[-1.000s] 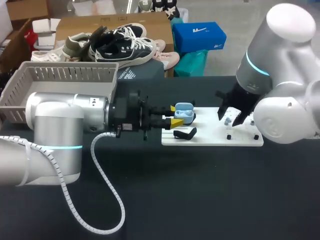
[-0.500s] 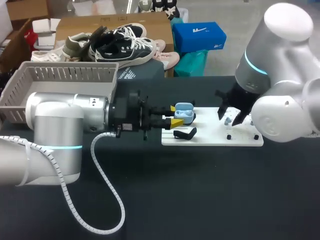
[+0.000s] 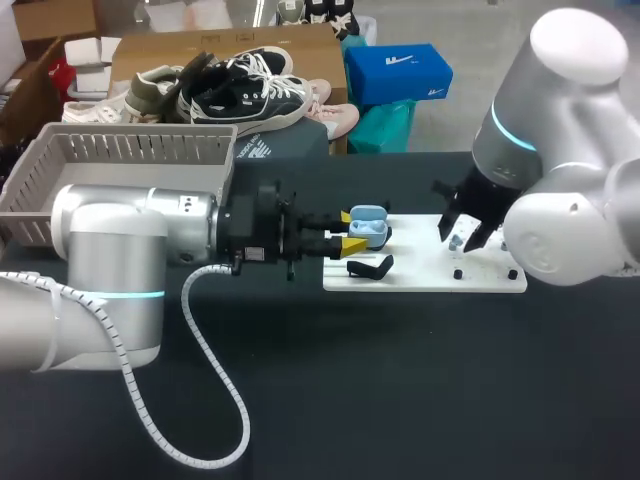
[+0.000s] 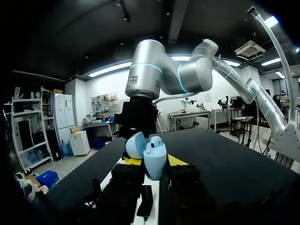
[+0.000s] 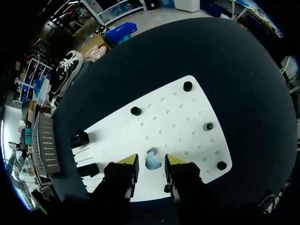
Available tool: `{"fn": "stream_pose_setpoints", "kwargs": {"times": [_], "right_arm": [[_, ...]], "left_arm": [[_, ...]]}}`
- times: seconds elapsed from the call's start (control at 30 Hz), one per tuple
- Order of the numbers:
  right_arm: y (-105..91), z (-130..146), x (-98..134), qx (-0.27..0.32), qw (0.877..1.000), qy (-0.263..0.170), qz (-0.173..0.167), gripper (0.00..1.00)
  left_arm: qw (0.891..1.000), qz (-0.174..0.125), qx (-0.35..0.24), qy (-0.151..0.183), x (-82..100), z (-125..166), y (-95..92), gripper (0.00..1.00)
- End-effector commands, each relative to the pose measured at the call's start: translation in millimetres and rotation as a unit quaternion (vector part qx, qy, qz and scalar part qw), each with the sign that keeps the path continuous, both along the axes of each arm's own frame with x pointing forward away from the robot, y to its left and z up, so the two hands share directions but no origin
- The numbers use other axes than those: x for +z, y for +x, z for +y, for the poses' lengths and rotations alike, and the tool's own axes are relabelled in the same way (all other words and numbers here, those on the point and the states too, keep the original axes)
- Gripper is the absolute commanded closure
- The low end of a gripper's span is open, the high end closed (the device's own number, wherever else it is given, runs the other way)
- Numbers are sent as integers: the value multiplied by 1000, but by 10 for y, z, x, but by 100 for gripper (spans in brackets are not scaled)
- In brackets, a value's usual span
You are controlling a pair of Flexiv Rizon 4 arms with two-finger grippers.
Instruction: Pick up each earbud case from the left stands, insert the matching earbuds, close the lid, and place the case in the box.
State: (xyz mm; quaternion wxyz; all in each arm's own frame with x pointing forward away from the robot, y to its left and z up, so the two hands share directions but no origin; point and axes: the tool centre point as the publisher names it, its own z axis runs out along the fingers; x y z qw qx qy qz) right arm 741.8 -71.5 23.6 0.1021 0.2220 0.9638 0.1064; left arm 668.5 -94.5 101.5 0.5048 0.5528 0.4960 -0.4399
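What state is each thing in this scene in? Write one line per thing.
Earbud case: lid open, gripped from two sides.
Left hand: shut on the earbud case.
Earbud: lying on the white board, not gripped.
Right hand: open, fingers either side of the earbud.

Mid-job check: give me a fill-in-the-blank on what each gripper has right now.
1. The earbud case held by the left gripper has its lid ____.
2. Between the right gripper's open fingers lies a light blue earbud, resting on the ____ board.
3. In the head view the grey basket sits far ____ of the board.
Missing words: open; white; left.
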Motion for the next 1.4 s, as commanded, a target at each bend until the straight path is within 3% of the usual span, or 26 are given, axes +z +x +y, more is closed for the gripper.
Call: {"fn": "stream_pose_setpoints", "kwargs": {"times": [0.03,0.83,0.9,0.97,1.4], "right_arm": [[16,16,-17,-1,1000,-1,1,69],[16,-24,-30,-3,1000,-6,4,75],[17,-26,-31,-3,1000,-6,4,80],[18,-27,-32,-3,1000,-6,4,100],[-61,-52,62,-11,1000,-1,7,100]], "left_arm": [[1000,-1,2,-1,-2,1,-16,100],[1000,-1,2,-1,-2,1,-16,100],[1000,-1,2,-1,-2,1,-16,100],[1000,-1,2,-1,-2,1,-16,100],[1000,-1,2,-1,-2,1,-16,100]]}}
